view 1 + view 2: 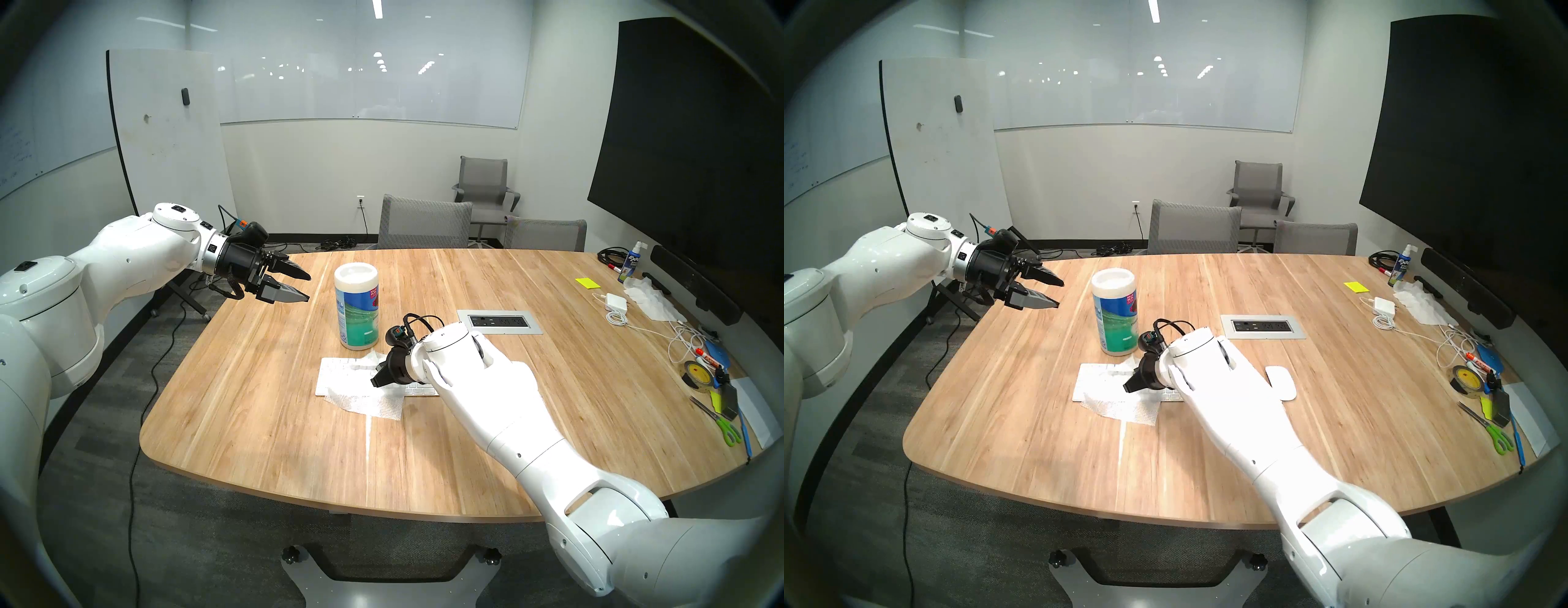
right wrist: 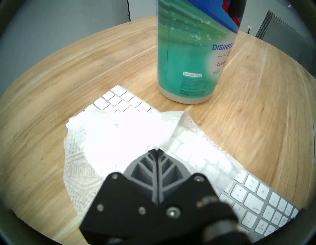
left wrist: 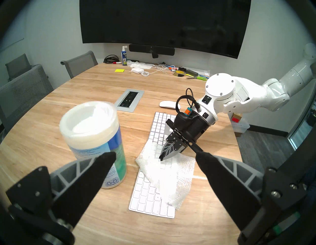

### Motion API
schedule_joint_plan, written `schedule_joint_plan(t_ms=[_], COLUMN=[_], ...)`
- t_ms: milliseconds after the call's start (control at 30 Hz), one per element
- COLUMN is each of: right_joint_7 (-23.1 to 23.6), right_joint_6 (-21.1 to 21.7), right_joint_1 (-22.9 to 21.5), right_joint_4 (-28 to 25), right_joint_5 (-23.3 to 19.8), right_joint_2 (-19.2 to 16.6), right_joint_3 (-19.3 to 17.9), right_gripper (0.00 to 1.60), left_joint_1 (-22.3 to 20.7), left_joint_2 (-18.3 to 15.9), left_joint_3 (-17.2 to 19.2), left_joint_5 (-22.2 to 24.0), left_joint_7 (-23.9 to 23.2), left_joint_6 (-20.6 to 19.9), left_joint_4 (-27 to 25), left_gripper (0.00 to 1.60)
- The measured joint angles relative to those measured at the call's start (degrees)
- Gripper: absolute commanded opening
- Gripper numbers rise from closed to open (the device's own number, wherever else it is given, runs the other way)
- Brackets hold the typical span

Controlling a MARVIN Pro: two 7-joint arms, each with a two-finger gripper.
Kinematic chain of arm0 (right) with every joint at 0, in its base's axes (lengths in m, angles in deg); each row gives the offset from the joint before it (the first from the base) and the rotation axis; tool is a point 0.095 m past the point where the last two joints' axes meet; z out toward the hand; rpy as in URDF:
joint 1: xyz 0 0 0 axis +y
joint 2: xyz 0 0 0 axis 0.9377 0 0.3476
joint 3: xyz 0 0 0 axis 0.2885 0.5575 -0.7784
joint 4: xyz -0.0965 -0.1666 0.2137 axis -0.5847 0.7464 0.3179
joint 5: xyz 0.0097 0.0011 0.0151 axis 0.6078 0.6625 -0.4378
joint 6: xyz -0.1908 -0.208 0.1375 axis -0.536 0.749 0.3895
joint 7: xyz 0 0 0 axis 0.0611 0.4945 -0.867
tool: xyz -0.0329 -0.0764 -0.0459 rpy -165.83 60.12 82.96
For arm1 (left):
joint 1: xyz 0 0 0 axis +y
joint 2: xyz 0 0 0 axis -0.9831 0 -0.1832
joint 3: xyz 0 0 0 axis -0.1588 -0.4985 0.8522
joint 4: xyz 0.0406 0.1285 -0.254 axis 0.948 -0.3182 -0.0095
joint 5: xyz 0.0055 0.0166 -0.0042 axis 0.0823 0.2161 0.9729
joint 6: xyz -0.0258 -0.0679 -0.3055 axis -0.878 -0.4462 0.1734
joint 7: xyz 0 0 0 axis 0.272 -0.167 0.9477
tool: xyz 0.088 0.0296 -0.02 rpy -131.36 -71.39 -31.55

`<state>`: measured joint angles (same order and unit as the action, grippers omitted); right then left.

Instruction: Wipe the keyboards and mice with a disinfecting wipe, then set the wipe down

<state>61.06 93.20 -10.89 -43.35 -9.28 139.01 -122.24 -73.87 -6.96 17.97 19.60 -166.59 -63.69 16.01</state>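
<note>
The white keyboard lies flat near the table's middle, partly under a white disinfecting wipe. My right gripper is shut on the wipe, tips down on the keyboard's middle. The wrist view shows the closed tips pinching the wipe over the keys. The white mouse sits just right of the keyboard, hidden by my right arm in the head left view. My left gripper is open and empty, hovering above the table's far left, left of the wipes canister.
A power outlet panel is set in the table behind the keyboard. The right edge holds a charger, cables, tape, scissors and a spray bottle. Grey chairs stand at the far side.
</note>
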Motion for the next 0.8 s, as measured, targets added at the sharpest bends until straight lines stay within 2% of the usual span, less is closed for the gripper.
schedule_joint_plan(t_ms=[300, 367, 467, 667, 700, 767, 800], right_joint_7=[0.59, 0.59, 0.58, 0.29, 0.24, 0.12, 0.02], right_joint_6=[-0.21, -0.30, -0.50, -0.76, -0.77, -0.80, -0.83], right_joint_1=[0.05, 0.09, 0.15, 0.17, 0.17, 0.14, 0.12], right_joint_4=[-0.05, -0.06, -0.06, -0.02, -0.02, 0.00, 0.03], right_joint_5=[-0.02, -0.04, -0.11, -0.43, -0.49, -0.59, -0.63], right_joint_2=[-0.26, -0.20, -0.10, 0.14, 0.18, 0.26, 0.31], right_joint_3=[0.77, 0.80, 0.70, -0.16, -0.33, -0.59, -0.72], right_gripper=[0.01, 0.26, 0.39, 0.84, 1.18, 1.52, 1.52], left_joint_1=[-0.16, -0.19, -0.23, -0.31, -0.32, -0.34, -0.35], left_joint_2=[0.02, 0.03, 0.04, 0.05, 0.05, 0.06, 0.06], left_joint_3=[-0.49, -0.60, -0.77, -0.99, -1.04, -1.12, -1.15], left_joint_5=[0.40, 0.51, 0.65, 0.86, 0.90, 0.96, 0.98], left_joint_7=[0.00, 0.00, 0.00, 0.00, 0.00, 0.00, 0.00], left_joint_6=[0.09, 0.11, 0.15, 0.21, 0.22, 0.24, 0.24], left_joint_4=[0.03, 0.04, 0.05, 0.06, 0.07, 0.07, 0.08], left_gripper=[1.60, 1.60, 1.60, 1.60, 1.60, 1.60, 1.60])
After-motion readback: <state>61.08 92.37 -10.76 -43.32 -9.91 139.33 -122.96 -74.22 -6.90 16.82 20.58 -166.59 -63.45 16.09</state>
